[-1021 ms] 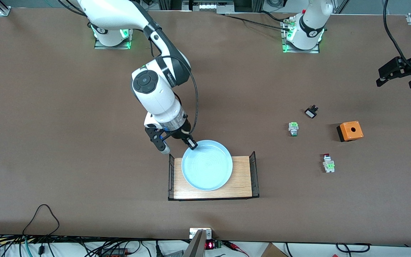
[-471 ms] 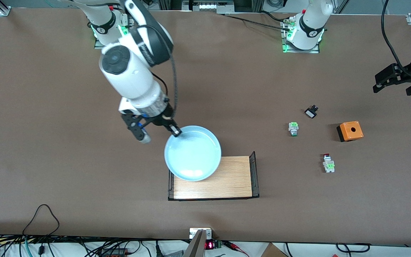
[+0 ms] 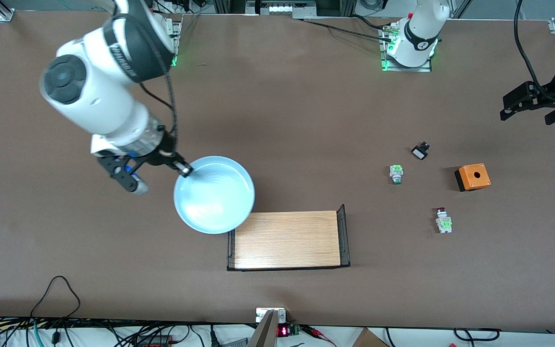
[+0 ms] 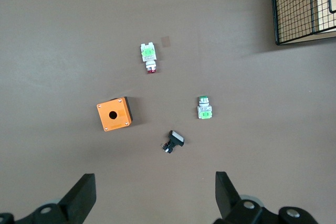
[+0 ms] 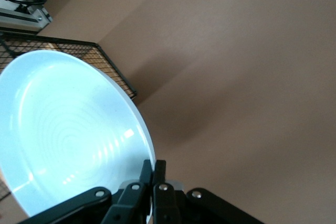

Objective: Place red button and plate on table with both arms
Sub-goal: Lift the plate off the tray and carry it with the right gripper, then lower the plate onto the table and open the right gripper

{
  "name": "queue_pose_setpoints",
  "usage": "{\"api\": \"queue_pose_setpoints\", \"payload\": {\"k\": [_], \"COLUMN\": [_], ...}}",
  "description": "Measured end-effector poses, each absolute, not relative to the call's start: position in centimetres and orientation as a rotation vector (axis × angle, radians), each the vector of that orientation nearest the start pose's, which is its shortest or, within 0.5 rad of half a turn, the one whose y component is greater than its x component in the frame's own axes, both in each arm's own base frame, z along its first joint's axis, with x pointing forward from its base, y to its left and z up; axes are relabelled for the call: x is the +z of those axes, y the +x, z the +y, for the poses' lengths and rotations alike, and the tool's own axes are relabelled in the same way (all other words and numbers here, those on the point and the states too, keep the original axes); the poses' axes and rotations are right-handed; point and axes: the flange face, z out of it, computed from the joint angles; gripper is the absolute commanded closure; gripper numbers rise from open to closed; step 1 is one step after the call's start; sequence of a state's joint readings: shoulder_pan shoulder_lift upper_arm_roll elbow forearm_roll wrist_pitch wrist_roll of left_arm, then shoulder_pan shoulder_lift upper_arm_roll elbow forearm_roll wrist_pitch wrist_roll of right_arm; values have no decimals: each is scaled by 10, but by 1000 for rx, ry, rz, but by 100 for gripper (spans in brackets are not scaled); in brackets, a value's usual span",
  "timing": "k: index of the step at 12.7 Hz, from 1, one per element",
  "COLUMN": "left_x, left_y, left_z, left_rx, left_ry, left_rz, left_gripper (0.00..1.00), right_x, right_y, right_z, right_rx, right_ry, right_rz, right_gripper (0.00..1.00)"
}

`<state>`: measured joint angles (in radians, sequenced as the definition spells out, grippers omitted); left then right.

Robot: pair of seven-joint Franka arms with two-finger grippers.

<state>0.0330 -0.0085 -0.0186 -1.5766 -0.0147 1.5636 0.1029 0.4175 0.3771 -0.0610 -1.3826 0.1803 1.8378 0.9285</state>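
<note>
The pale blue plate (image 3: 214, 194) hangs tilted in the air, with my right gripper (image 3: 186, 169) shut on its rim. It is over the table (image 3: 277, 96), just off the wooden tray's corner toward the right arm's end. In the right wrist view the rim of the plate (image 5: 68, 135) sits pinched in the right gripper (image 5: 153, 165). The red button (image 3: 442, 220) lies on the table toward the left arm's end. My left gripper (image 3: 528, 112) hovers open and empty over that end. The left wrist view shows the left gripper (image 4: 155, 184) and the red button (image 4: 149, 56).
The wooden tray (image 3: 287, 239) with black wire ends holds nothing. A green-capped button (image 3: 396, 173), a small black part (image 3: 420, 151) and an orange box with a hole (image 3: 472, 176) lie near the red button. Cables run along the table edge nearest the front camera.
My right arm has lifted the plate off the wooden tray and carried it toward the right arm's end of the table. The left gripper has shifted only slightly.
</note>
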Motion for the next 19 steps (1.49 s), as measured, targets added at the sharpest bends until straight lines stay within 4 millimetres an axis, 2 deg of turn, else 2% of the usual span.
{"api": "queue_pose_setpoints", "payload": {"k": [2,5,9,11,15,17,19], "left_x": [625,624,624,623,625,625,626], "left_y": [552,551,551,551,551,551,551], "left_z": [8,19,11,10,10,6,-1], "left_rx": [9,13,25,29,25,23,23], "left_ry": [-3154,-3156,-3156,-3156,-3155,-3153,-3153], "left_rz": [131,68,-46,-44,-71,-124,-133], "left_gripper": [0,0,0,0,0,0,0], "right_x": [499,475,419,395,349,318,297], "right_y": [638,641,632,626,614,598,582], "right_z": [213,144,69,44,7,-4,-7], "right_rx": [105,256,416,459,409,401,374], "right_ry": [-2904,-2968,-3033,-3049,-3045,-3045,-3050], "right_rz": [770,644,477,402,312,290,249], "right_gripper": [100,100,100,100,100,100,100]}}
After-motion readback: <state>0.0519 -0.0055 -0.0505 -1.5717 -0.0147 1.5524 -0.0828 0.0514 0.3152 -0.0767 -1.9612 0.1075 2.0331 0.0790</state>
